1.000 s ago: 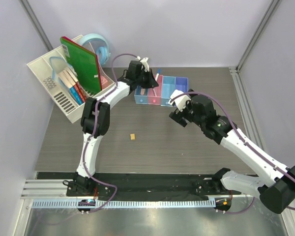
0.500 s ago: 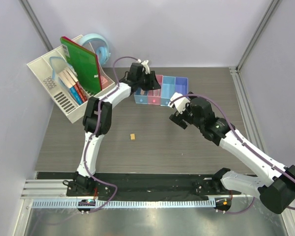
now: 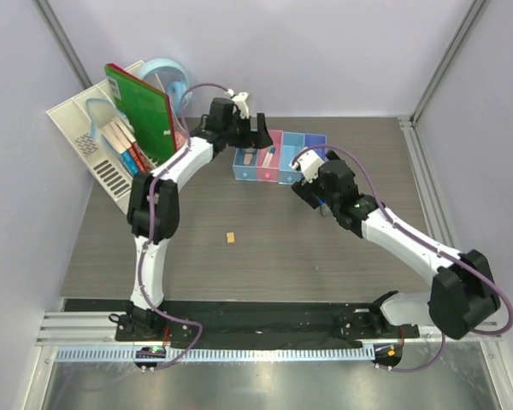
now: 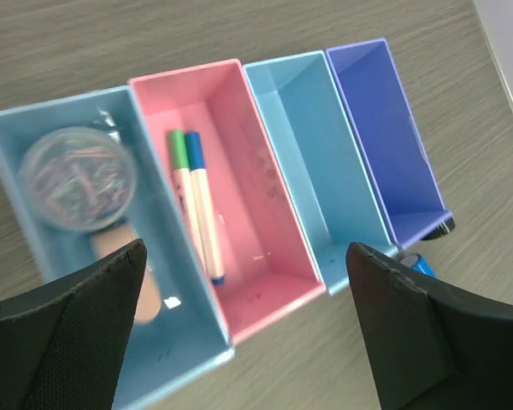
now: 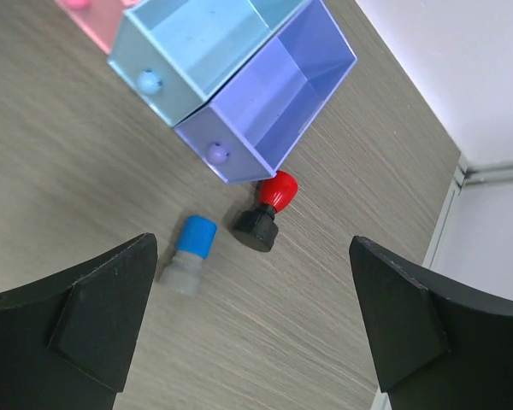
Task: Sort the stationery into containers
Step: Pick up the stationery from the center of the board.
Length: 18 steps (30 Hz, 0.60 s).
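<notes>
The containers (image 4: 265, 171) are a joined row of light blue, pink, blue and violet bins, also seen from above (image 3: 278, 158). Two white pens (image 4: 197, 205), one green-capped and one blue-capped, lie side by side in the pink bin. A pink eraser (image 4: 111, 243) and a clear round box of clips (image 4: 75, 175) sit in the light blue bin. My left gripper (image 4: 246, 256) hovers open above the row with nothing between its fingers. A blue-grey cylinder (image 5: 188, 254) and a red-and-black one (image 5: 265, 213) lie by the violet bin's end, under my open right gripper (image 5: 252, 243). A tiny orange block (image 3: 231, 237) lies mid-table.
A white slotted organizer (image 3: 103, 141) with a green book (image 3: 141, 111) stands at the back left, a pair of light-blue headphones behind it. The cell walls close in on both sides, and a metal corner post (image 5: 487, 175) runs near the violet bin.
My left gripper opened and let go of the blue-capped pen, which now lies in the pink bin; that arm drew back to the left. My right arm moved closer to the bins.
</notes>
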Motion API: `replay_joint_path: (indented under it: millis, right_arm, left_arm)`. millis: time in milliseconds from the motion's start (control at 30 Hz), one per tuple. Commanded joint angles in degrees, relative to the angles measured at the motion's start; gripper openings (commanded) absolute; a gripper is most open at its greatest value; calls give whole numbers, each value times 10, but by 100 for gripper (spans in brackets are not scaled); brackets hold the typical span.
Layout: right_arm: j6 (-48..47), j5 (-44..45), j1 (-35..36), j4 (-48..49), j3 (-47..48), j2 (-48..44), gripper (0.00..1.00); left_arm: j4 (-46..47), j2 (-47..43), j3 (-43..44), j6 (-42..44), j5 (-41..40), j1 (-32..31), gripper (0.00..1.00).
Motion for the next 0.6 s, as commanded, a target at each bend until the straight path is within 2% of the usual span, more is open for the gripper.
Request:
replay_joint_path:
  millis: [0, 133, 367, 500, 567]
  right_arm:
    - [42, 20, -22, 95, 51, 49, 99]
    - [45, 38, -26, 83, 80, 83, 100]
    - [50, 41, -36, 68, 85, 125, 99]
    - [73, 31, -58, 68, 77, 152, 97]
    - [80, 21, -73, 61, 75, 165, 97]
  left_arm:
    - [-32, -102, -49, 120, 3, 19, 100]
    - [-57, -177, -146, 194, -24, 25, 100]
    - [-166, -273, -291, 267, 12, 29, 100]
    - [-229, -287, -330, 316, 8, 29, 88]
    - [-276, -287, -338, 336, 10, 29, 86]
